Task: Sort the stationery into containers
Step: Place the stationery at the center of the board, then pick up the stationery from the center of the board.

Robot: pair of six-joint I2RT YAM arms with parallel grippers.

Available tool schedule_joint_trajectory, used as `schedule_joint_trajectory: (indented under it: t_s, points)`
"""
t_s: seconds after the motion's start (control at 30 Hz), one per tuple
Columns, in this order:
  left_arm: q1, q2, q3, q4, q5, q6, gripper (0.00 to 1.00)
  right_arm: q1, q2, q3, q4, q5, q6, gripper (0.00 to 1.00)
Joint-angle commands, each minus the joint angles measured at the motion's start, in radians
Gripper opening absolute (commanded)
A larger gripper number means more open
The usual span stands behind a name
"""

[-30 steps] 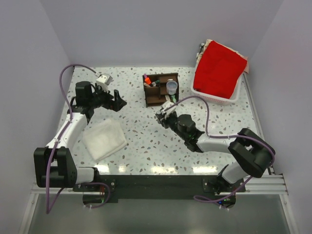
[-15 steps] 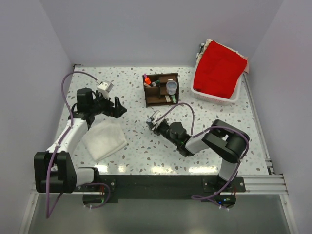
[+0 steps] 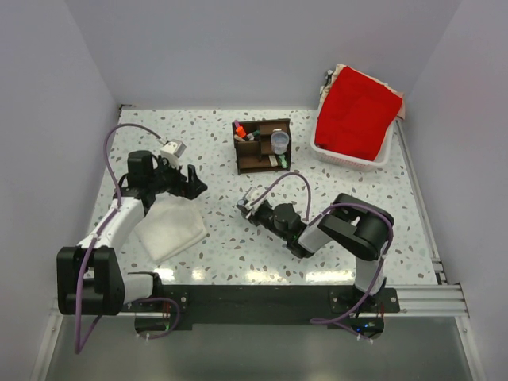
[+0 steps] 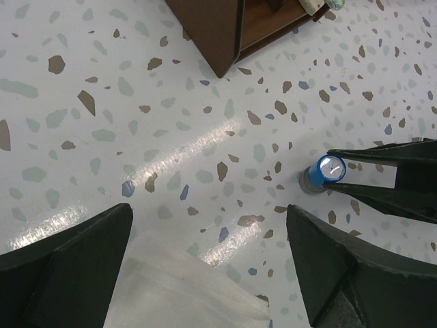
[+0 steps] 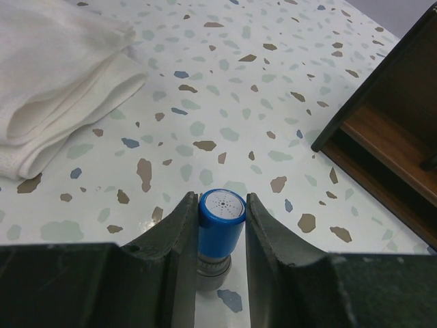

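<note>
Two dark fingers [image 5: 171, 232] of the right gripper [image 5: 220, 217] were nearly closed, one on each side of the blue-capped grey stick [image 5: 221, 209], touching its cap. The stick stood upright between them over the speckled table [image 5: 205, 102]; whether its base rested on the surface could not be told. Ahead and to the right of that gripper sat the wooden organizer [image 5: 382, 130], near but apart. Ahead and to its left lay a folded white cloth [image 5: 54, 75]. The left gripper [image 4: 208, 212] hung wide open and empty, with the cloth's edge between its fingers and the stick off to its right. The stick looked light, rigid and smooth, likely a plastic tube that could slip or tip if pinched at the round cap alone. A hold lower down, on the grey body, would probably be steadier for carrying it to a compartment.
</note>
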Motion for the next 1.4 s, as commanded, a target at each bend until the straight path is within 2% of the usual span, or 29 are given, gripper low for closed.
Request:
schedule_joint_trajectory:
  t_s: [0.0, 0.03, 0.07, 0.33, 0.37, 0.43, 0.5, 0.57, 0.6, 0.67, 0.77, 0.8, 0.87, 0.9, 0.97, 1.0, 1.03, 1.07, 1.1, 1.17, 1.2, 1.23, 1.3, 1.37]
  points:
    - [0.007, -0.034, -0.017, 0.023, 0.023, 0.018, 1.0, 0.012, -0.026, -0.04, 0.354, 0.025, 0.003, 0.01]
    - [0.007, -0.033, -0.018, 0.026, 0.025, 0.018, 1.0, 0.018, -0.035, -0.048, 0.352, 0.026, -0.002, 0.14]
    - [0.007, -0.033, -0.021, 0.031, 0.026, 0.017, 1.0, 0.021, -0.049, -0.057, 0.351, 0.026, -0.003, 0.23]
    - [0.007, -0.063, -0.057, 0.054, 0.031, 0.011, 1.0, 0.063, -0.132, -0.123, 0.326, 0.035, -0.031, 0.55]
    - [0.007, -0.066, -0.058, 0.054, 0.031, 0.011, 1.0, 0.064, -0.139, -0.124, 0.317, 0.042, -0.033, 0.62]
    - [0.007, -0.071, -0.058, 0.053, 0.03, 0.011, 1.0, 0.066, -0.158, -0.132, 0.295, 0.048, -0.034, 0.65]
    - [0.007, -0.076, -0.055, 0.05, 0.028, 0.011, 1.0, 0.066, -0.179, -0.146, 0.3, 0.046, -0.043, 0.72]
    - [0.007, -0.079, -0.049, 0.04, 0.025, 0.011, 1.0, 0.067, -0.198, -0.149, 0.314, 0.049, -0.062, 0.72]
    - [0.007, -0.082, -0.04, 0.033, 0.025, 0.014, 1.0, 0.067, -0.211, -0.155, 0.324, 0.06, -0.091, 0.79]
    - [0.029, -0.08, -0.012, 0.007, 0.022, 0.018, 1.0, 0.067, -0.285, -0.155, 0.292, 0.06, -0.153, 0.85]
    - [0.034, -0.068, 0.029, -0.021, 0.02, 0.041, 1.0, 0.038, -0.459, -0.065, -0.074, 0.068, -0.188, 0.96]
    - [0.037, -0.065, 0.04, -0.039, 0.019, 0.056, 1.0, -0.012, -0.501, 0.057, -0.442, 0.033, -0.115, 0.96]
    - [0.046, -0.071, 0.072, -0.053, 0.017, 0.064, 1.0, -0.077, -0.55, 0.22, -0.809, -0.171, -0.025, 0.94]
    - [0.05, -0.076, 0.08, -0.059, 0.016, 0.072, 1.0, -0.106, -0.547, 0.377, -1.095, -0.223, 0.012, 0.91]
    - [0.06, -0.086, 0.1, -0.075, 0.014, 0.076, 1.0, -0.106, -0.509, 0.515, -1.33, -0.337, -0.009, 0.86]
    - [0.063, -0.091, 0.104, -0.078, 0.016, 0.078, 1.0, -0.106, -0.489, 0.615, -1.505, -0.384, -0.048, 0.86]
    - [0.063, -0.096, 0.109, -0.079, 0.017, 0.081, 1.0, -0.106, -0.468, 0.659, -1.585, -0.429, -0.083, 0.86]
    - [0.068, -0.106, 0.112, -0.079, 0.02, 0.084, 1.0, -0.106, -0.442, 0.711, -1.686, -0.537, -0.135, 0.87]
    - [0.071, -0.114, 0.114, -0.076, 0.022, 0.081, 1.0, -0.105, -0.367, 0.827, -1.901, -0.57, -0.252, 0.86]
    - [0.091, -0.134, 0.115, -0.064, 0.023, 0.067, 1.0, -0.105, -0.281, 0.95, -2.094, -0.596, -0.338, 0.85]
    - [0.1, -0.142, 0.115, -0.061, 0.023, 0.06, 1.0, -0.105, -0.203, 1.068, -2.281, -0.613, -0.444, 0.83]
    - [0.108, -0.149, 0.117, -0.049, 0.022, 0.055, 1.0, -0.105, -0.163, 1.121, -2.364, -0.61, -0.489, 0.81]
    - [0.139, -0.166, 0.112, -0.036, 0.017, 0.041, 1.0, -0.105, -0.124, 1.182, -2.441, -0.571, -0.546, 0.79]
    - [0.163, -0.183, 0.104, -0.02, 0.013, 0.034, 1.0, -0.103, -0.109, 1.179, -2.428, -0.541, -0.56, 0.78]
